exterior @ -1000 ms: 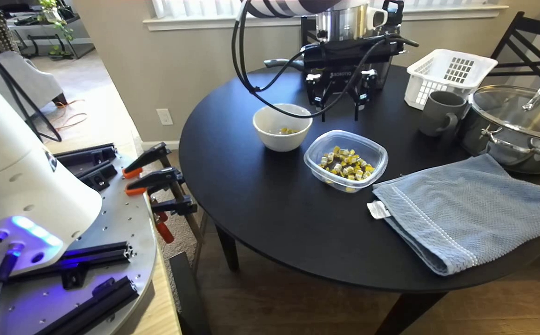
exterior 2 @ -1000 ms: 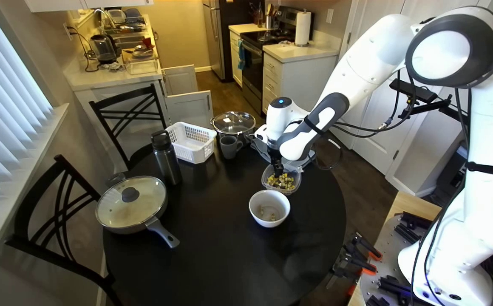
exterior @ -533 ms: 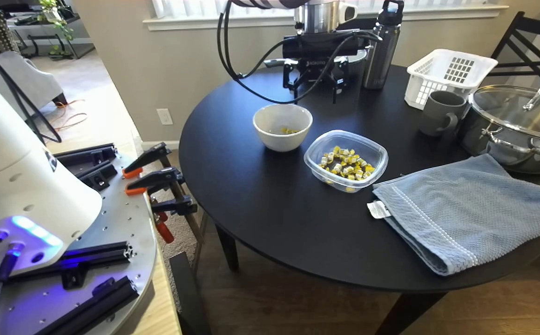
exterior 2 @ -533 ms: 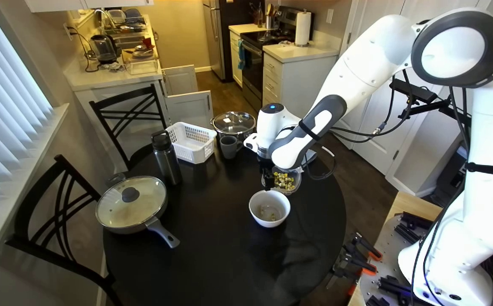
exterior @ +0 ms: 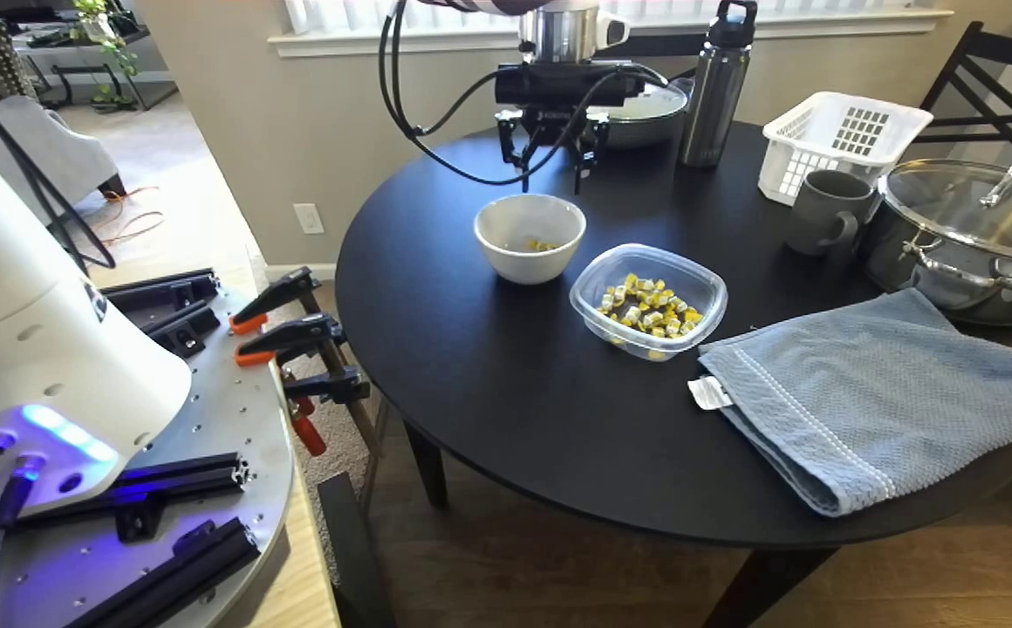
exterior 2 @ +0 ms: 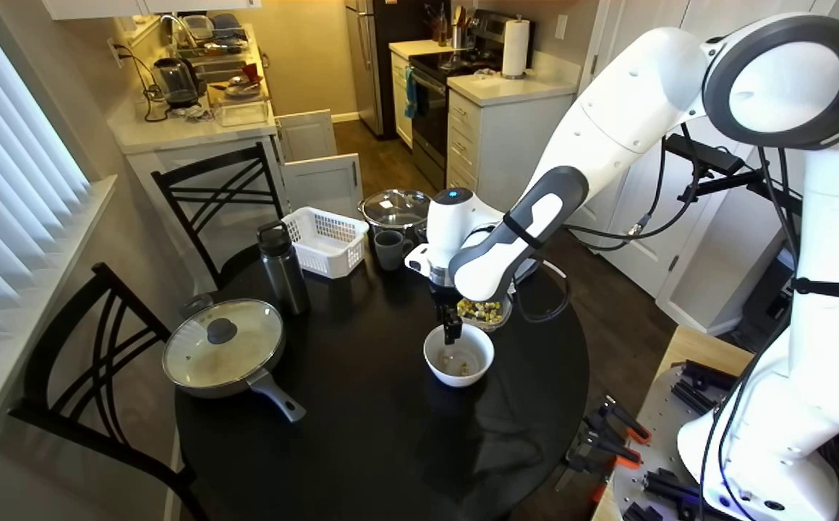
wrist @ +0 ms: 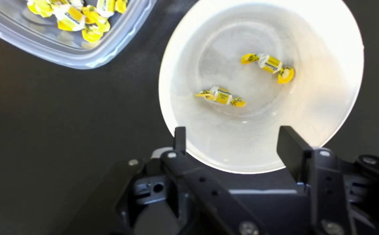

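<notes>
The pincer [wrist: 232,138] is held over the rim of the white bowl [exterior: 525,266], its fingers [wrist: 290,150] parted and nothing gripped between them. Low inside the bowl, two yellow-wrapped candies [wrist: 221,95] are seen lying apart from each other, while a heap of similar candies [exterior: 650,310] is contained in the clear tub [wrist: 81,58] just beside, on the dark surface [exterior: 471,392]. In the wrist view both fingers are seen crossing the rim; whether contact is made cannot be told. A strike on that rim is judged the chief hazard: if the pincer were lowered without being centred, a finger could be brought down on the wall, and the bowl, apparently unfixed, could be tipped or shoved against the tub. With so wide a spread, the wall could also be knocked by any sideways motion inside. If alignment were poor, a candy could be pinched by its thin twisted wrapper end alone and be lost.
</notes>
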Available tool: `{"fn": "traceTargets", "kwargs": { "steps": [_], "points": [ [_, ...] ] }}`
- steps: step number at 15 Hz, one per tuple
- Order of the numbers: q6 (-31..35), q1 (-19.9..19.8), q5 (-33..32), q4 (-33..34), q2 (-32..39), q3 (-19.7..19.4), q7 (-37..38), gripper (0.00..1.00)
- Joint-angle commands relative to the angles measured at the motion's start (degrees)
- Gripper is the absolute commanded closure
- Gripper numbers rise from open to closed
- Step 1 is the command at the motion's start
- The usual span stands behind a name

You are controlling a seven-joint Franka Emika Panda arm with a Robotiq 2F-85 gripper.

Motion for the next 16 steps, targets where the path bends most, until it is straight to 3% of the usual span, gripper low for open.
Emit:
{"fn": "traceTargets", "kwargs": {
  "steps": [1, 2, 3, 9, 16],
  "points": [
    [-2.08, 0.46, 2.02, -1.14, -0.5, 0.15, -2.29, 0.3],
    [-2.35, 0.69, 1.7, -1.24, -0.33, -0.18, -2.02, 0.3],
    [-2.28, 0.66, 1.54, -1.42, -0.03, -0.44, -1.98, 0.24],
    [-1.52, 0.67, 0.67, -0.5, 3.83, -1.67, -1.98, 0.28],
    [-0.8, 1.8, -0.99, 5.49, 10.43, -2.94, -0.72, 0.33]
  ]
}}
